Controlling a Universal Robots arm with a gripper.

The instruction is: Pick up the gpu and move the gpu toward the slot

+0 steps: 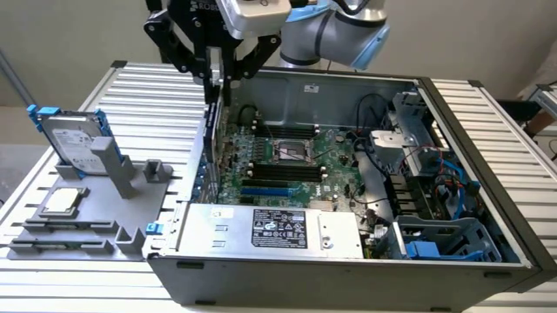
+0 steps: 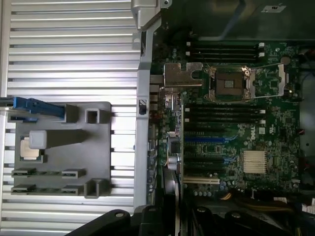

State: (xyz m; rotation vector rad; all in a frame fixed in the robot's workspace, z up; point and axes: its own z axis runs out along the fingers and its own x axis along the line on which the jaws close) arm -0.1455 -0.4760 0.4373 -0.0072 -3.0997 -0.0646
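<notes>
The gripper (image 1: 218, 75), fingers clamped on the gpu (image 1: 210, 124), holds the card edge-on above the open computer case (image 1: 487, 195), at nine o'clock of the motherboard (image 1: 287, 163) in the exterior view.

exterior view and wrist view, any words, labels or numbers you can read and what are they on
None can be read for sure.
Power supply label: print too small.
Hard drive label: too small.
Sticker on the case back wall: too small.
White lettering on the gripper mount: cut off, unreadable.
</notes>
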